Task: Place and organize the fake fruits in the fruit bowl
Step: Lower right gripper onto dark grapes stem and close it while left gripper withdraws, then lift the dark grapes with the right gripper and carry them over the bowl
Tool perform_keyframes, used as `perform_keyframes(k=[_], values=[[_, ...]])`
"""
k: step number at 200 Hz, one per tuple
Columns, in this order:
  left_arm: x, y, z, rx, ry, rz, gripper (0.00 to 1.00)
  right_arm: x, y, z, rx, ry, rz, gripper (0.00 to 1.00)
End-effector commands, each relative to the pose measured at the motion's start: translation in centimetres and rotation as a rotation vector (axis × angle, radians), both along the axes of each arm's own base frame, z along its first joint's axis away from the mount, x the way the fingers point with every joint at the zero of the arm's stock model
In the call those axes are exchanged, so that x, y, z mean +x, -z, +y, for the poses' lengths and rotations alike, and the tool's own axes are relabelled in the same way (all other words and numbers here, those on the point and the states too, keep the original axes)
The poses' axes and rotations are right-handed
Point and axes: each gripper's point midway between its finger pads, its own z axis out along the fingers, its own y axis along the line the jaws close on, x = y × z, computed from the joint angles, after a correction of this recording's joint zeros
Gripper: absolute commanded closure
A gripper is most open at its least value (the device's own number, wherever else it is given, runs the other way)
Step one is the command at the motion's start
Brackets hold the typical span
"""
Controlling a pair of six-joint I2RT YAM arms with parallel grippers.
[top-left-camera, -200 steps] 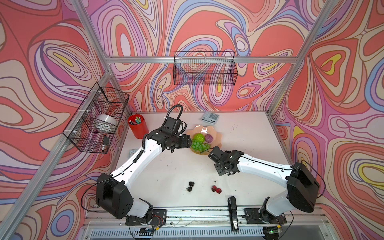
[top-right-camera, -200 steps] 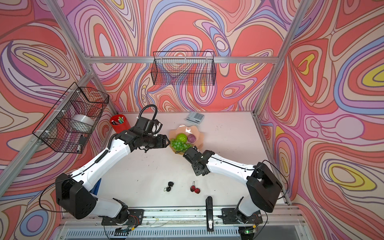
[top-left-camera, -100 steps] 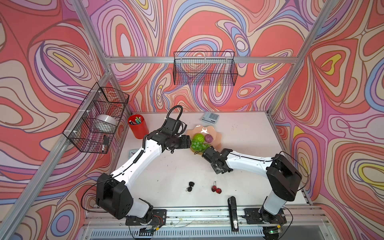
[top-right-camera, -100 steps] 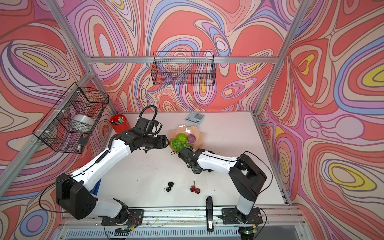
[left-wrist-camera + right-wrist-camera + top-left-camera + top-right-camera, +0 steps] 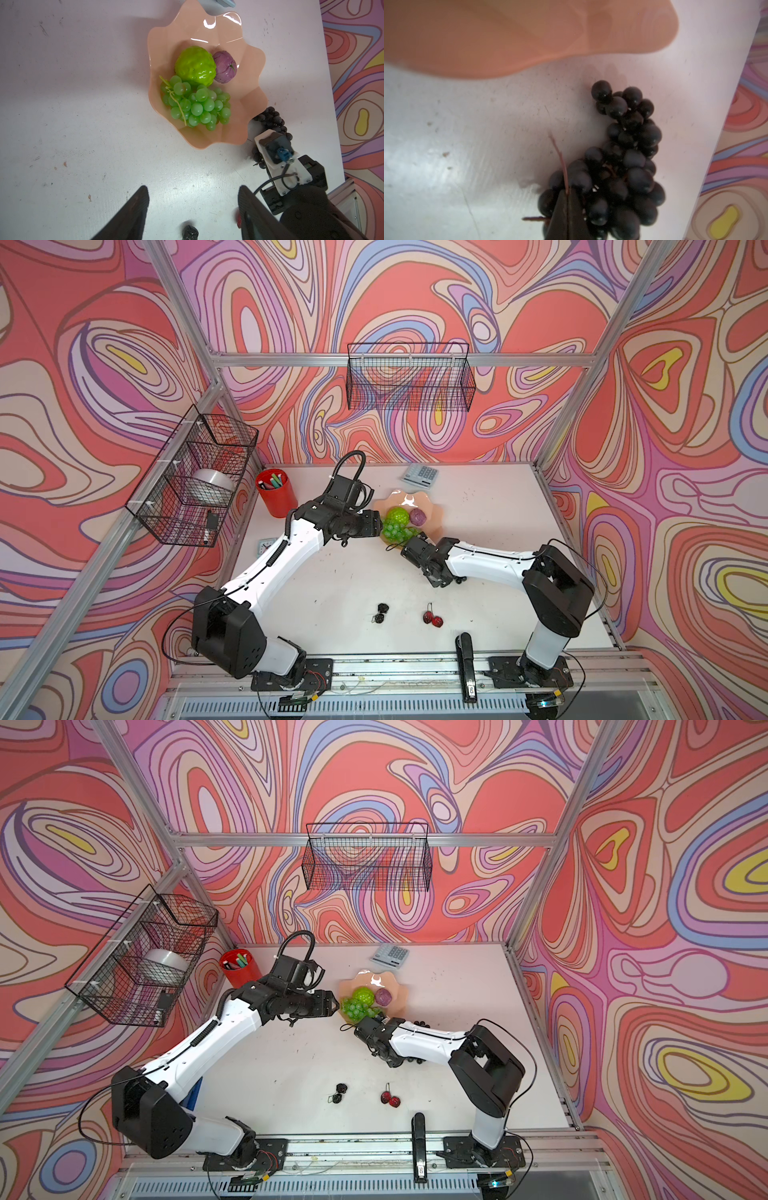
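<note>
The peach-pink fruit bowl (image 5: 432,510) (image 5: 158,41) holds the green grape bunch (image 5: 395,532) (image 5: 197,104), the bumpy lime-green ball (image 5: 397,515) (image 5: 195,65) and the bumpy purple ball (image 5: 417,517) (image 5: 225,67). The dark purple grape bunch (image 5: 629,166) (image 5: 270,119) lies on the table just outside the bowl's rim. My right gripper (image 5: 566,197) is shut on its thin stem. My left gripper (image 5: 193,188) (image 5: 380,526) hangs open and empty at the bowl's left edge. The black cherry pair (image 5: 381,612) and the red cherry pair (image 5: 432,617) lie on the front of the table.
A red pen cup (image 5: 276,497) stands at the back left and a calculator (image 5: 419,476) lies behind the bowl. A small clock (image 5: 265,546) sits at the left edge and a black stapler (image 5: 467,668) on the front rail. Wire baskets (image 5: 195,481) (image 5: 409,379) hang on the walls.
My right arm has swung left toward the bowl, and its gripper has closed on the dark grape bunch's stem. The left arm has stayed where it was.
</note>
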Motion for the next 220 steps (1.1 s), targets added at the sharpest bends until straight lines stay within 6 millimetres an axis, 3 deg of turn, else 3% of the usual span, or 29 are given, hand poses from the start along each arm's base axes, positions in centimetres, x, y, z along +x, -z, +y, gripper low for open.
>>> perform_keyframes(k=[1,62,102,162,220], values=[[-0.1,-0.6,0.3,0.011,0.002,-0.022,0.29,0.1,-0.4,-0.3,-0.020,0.011,-0.010,1.00],[0.1,-0.5,0.3,0.017,-0.002,-0.019,0.28,0.1,-3.6,-0.1,0.055,0.024,-0.059,1.00],[0.0,-0.5,0.7,0.033,-0.007,-0.023,0.28,0.1,-6.7,0.5,0.114,0.017,-0.080,1.00],[0.1,-1.4,1.3,0.040,-0.032,-0.067,0.28,2.1,-15.2,2.0,0.219,-0.033,-0.173,1.00],[-0.4,-1.6,1.9,0.051,-0.045,-0.074,0.28,4.3,-20.7,3.4,0.307,-0.080,-0.247,1.00]])
